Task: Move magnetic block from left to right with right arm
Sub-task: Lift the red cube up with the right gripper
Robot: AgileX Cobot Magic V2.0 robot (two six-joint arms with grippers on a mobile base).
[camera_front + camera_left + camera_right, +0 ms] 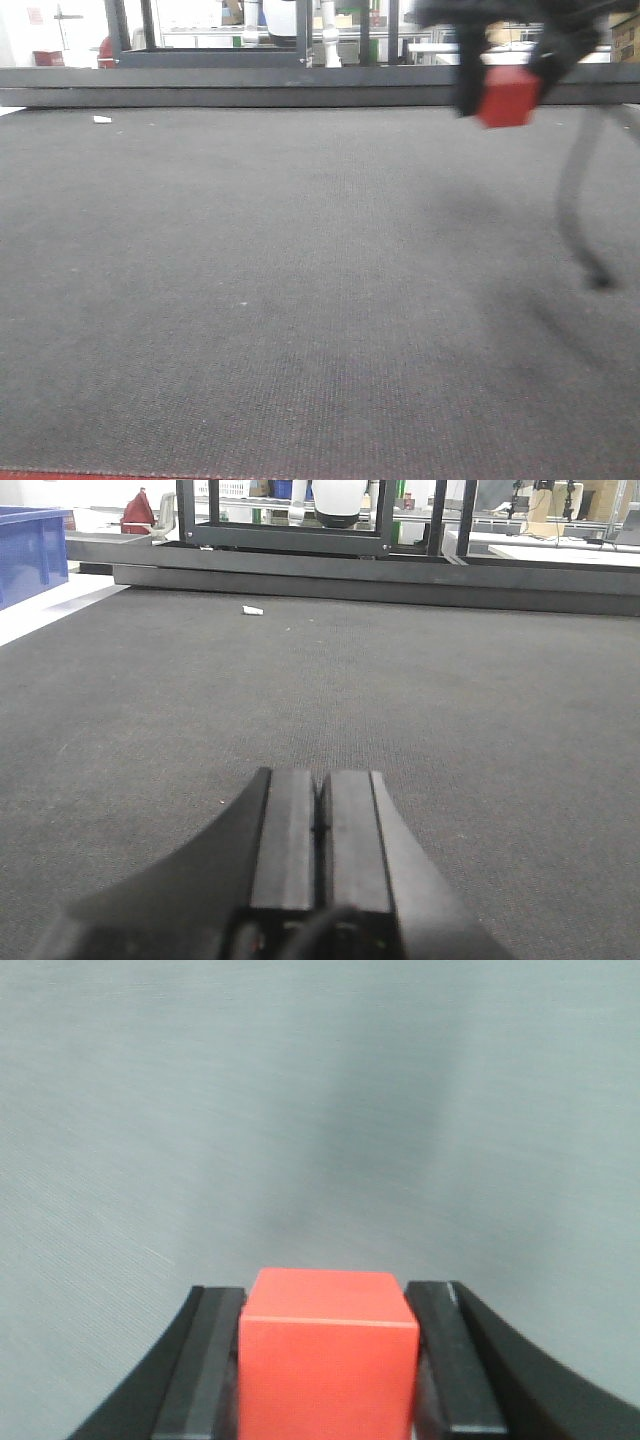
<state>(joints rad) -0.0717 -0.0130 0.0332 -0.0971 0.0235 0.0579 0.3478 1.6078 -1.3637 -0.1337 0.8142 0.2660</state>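
Dark grey woven matting covers a wide table, which fills most of the front view. A long black metal rail runs along its far edge, with a bright workshop behind it.

At about 10 o'clock in the left wrist view, a blue plastic crate sits just off the table's left side. A small white scrap lies on the matting near the far edge, at about 10 o'clock in the front view.

The black left gripper shows at 6 o'clock in its own wrist view. Its two flat fingers are pressed together with only a thin seam between them, and they hold nothing. Bare matting stretches ahead of it.

Towards the right, at about 1 o'clock in the front view, the black right gripper reaches down from the top edge. It is clamped on the small bright-red cube-shaped magnetic block, with one finger against each side face. The block appears raised above the table, on the right-hand side near the far rail. In the right wrist view it fills the gap between the fingers at 6 o'clock.

A blurred dark cable hangs just right of the block, at about 3 o'clock.
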